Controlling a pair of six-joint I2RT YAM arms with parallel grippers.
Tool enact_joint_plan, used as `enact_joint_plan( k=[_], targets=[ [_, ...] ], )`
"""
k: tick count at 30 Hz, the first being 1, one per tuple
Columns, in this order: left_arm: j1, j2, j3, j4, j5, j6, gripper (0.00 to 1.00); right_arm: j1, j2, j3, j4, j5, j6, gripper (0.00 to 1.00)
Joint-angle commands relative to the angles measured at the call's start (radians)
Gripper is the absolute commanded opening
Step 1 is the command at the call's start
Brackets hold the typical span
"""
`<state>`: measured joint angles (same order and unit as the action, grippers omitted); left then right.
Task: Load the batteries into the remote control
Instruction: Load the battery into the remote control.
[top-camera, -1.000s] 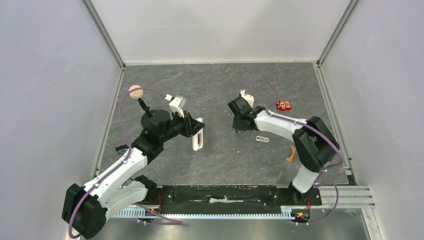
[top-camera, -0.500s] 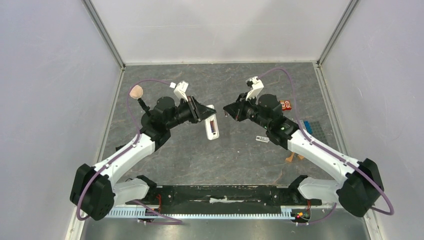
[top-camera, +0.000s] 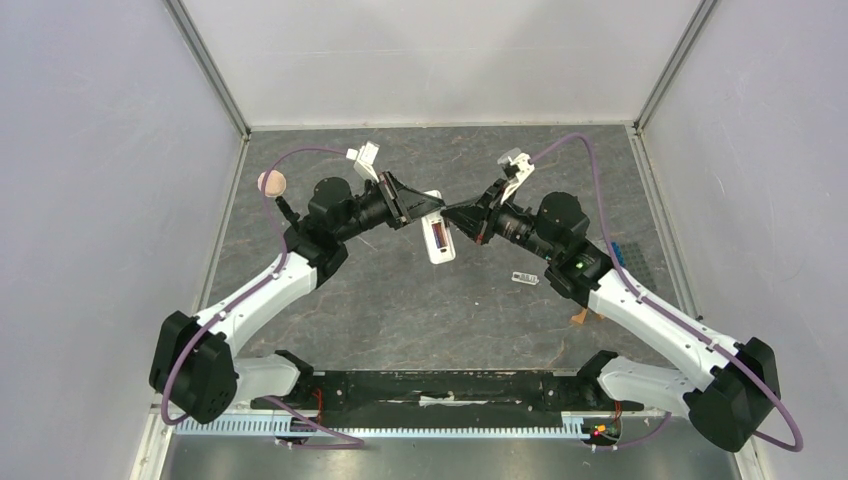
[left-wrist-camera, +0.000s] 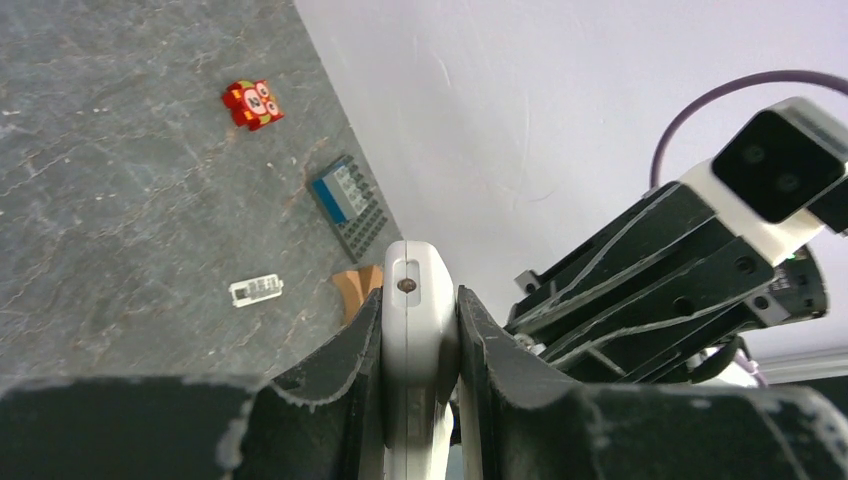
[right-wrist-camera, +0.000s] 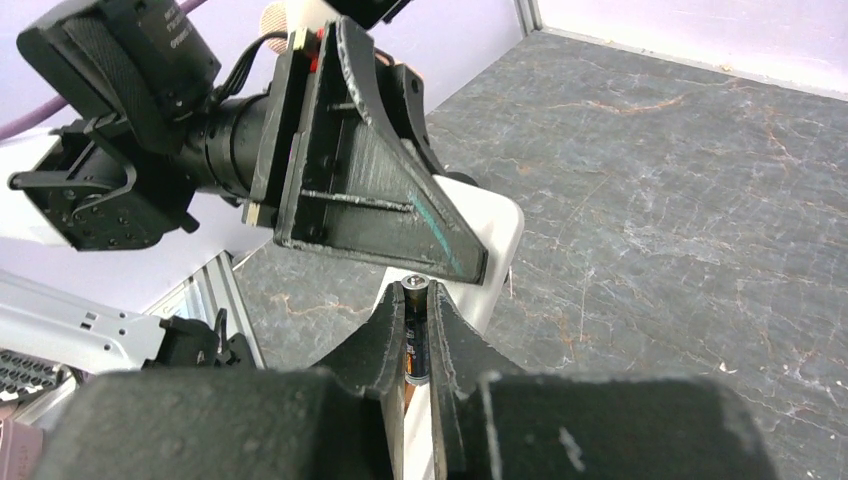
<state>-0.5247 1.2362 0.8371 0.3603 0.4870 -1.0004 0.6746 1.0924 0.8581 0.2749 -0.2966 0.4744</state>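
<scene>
My left gripper (top-camera: 425, 206) is shut on the white remote control (top-camera: 437, 238) and holds it above the table's middle, its open bay facing up. In the left wrist view the remote control (left-wrist-camera: 418, 300) is clamped edge-on between the fingers. My right gripper (top-camera: 459, 218) is shut on a dark battery (right-wrist-camera: 416, 335), its metal tip just in front of the remote control (right-wrist-camera: 487, 250). The two grippers almost touch above the remote. The battery is too small to make out in the top view.
A small white cover piece (top-camera: 525, 278) lies on the grey table right of centre. A red block (left-wrist-camera: 252, 104), a blue ridged box (left-wrist-camera: 350, 205) and a tan wooden piece (top-camera: 581, 316) lie at the right. A pink ball (top-camera: 271, 183) is at the left.
Both arms have risen and moved toward each other at the table's middle. The left carried the remote rightward and the right brought its battery up to the remote.
</scene>
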Motion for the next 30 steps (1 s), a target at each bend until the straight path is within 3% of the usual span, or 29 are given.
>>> enact_joint_plan(
  k=[1,15,30],
  targets=[
    [0.006,0.009,0.062,0.084,0.047,-0.078,0.02,0.008,-0.012,-0.010,0.049,-0.055,-0.042,0.00],
    [0.018,0.031,0.083,0.067,0.063,-0.086,0.02,0.023,0.002,-0.043,0.093,-0.009,-0.043,0.00],
    [0.037,0.039,0.056,0.135,0.045,-0.159,0.02,0.063,0.033,-0.046,0.029,0.075,-0.099,0.03]
  ],
)
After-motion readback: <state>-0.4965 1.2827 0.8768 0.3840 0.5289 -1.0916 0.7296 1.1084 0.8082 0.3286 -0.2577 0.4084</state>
